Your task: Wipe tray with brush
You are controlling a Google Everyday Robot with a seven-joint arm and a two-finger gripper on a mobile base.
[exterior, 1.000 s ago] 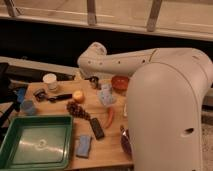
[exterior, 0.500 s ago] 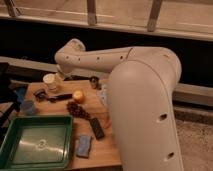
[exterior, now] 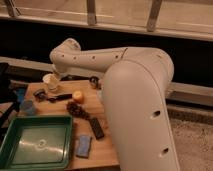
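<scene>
The green tray [exterior: 69, 150] lies at the front left of the wooden table [exterior: 107, 150] with nothing in it. The brush [exterior: 56, 97], slim and dark, lies flat behind the tray near the table's back left. My arm reaches from the right, over the table, and bends down at the back left. My gripper [exterior: 54, 85] hangs there beside a white cup [exterior: 49, 80], just above and behind the brush. It looks open and I see nothing held in it.
A flat black bar [exterior: 96, 128] and a blue sponge [exterior: 83, 146] lie right of the tray. A yellow round thing [exterior: 78, 96], a dark clump [exterior: 76, 108], a blue cup [exterior: 27, 106] and a metal can [exterior: 94, 81] also sit on the table.
My arm has swung leftward across the table. The gripper went from the table's back middle to the back left, by the white cup.
</scene>
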